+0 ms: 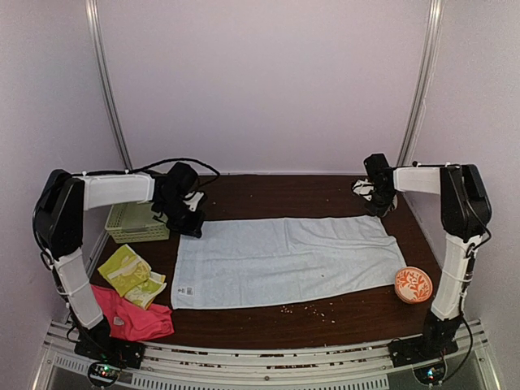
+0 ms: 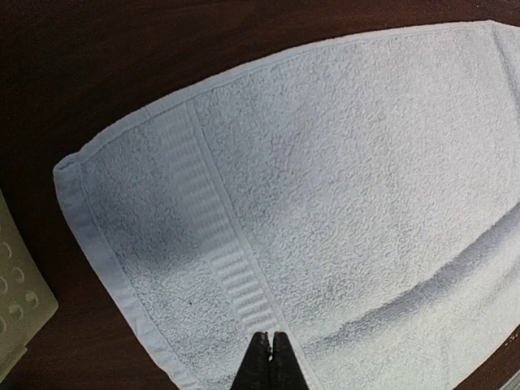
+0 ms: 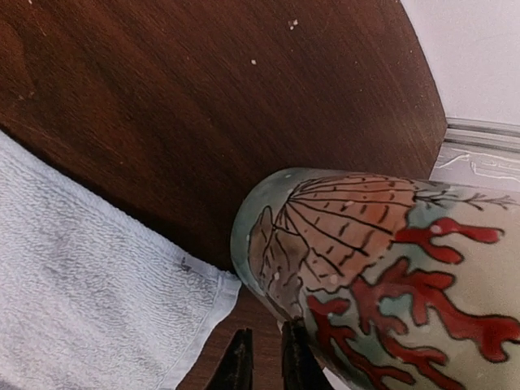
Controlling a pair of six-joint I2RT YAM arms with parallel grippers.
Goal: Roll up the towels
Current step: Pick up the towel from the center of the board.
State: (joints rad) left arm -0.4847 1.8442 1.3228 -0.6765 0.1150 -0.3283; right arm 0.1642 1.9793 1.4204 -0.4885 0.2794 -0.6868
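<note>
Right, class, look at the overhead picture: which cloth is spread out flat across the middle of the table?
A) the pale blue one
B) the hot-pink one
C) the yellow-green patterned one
A: the pale blue towel lies opened out flat across the middle of the dark wooden table, while the hot-pink cloth and the yellow-green patterned cloth sit bunched at the near left.
</note>
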